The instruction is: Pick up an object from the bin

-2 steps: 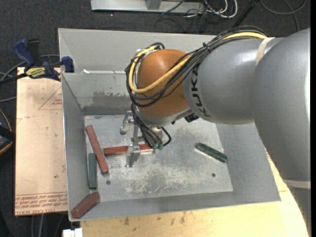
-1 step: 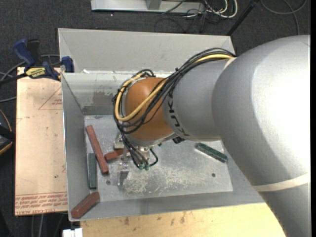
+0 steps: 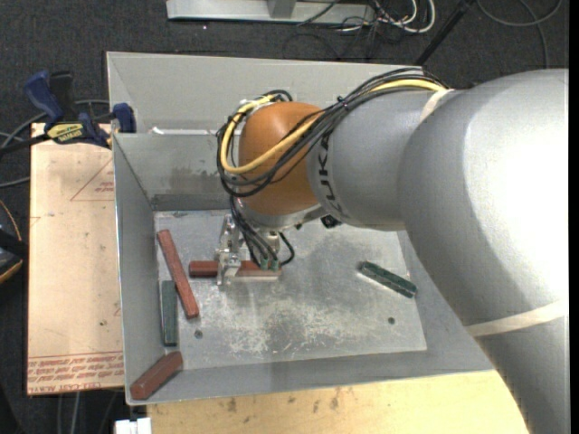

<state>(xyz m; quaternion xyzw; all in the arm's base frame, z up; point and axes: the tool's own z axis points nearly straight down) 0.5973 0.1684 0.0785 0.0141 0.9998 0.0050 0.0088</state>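
Right, gripper [image 3: 240, 262] low over the short red-brown bar [image 3: 203, 268], left of middle on the bin [image 3: 317, 333] floor

I can't tell how the jaws stand or whether they have the bar; it lies flat, near a longer red-brown bar [image 3: 178, 278]; I judge it light, stiff, smooth, maybe slippery; I'd take it across its narrow width, near mid-length

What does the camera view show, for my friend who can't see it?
The robot's tool is down in the grey bin, right at a short reddish-brown bar lying flat near the middle. Left of it lie a long reddish-brown stick, a dark green stick and a reddish block; another green stick lies to the right.
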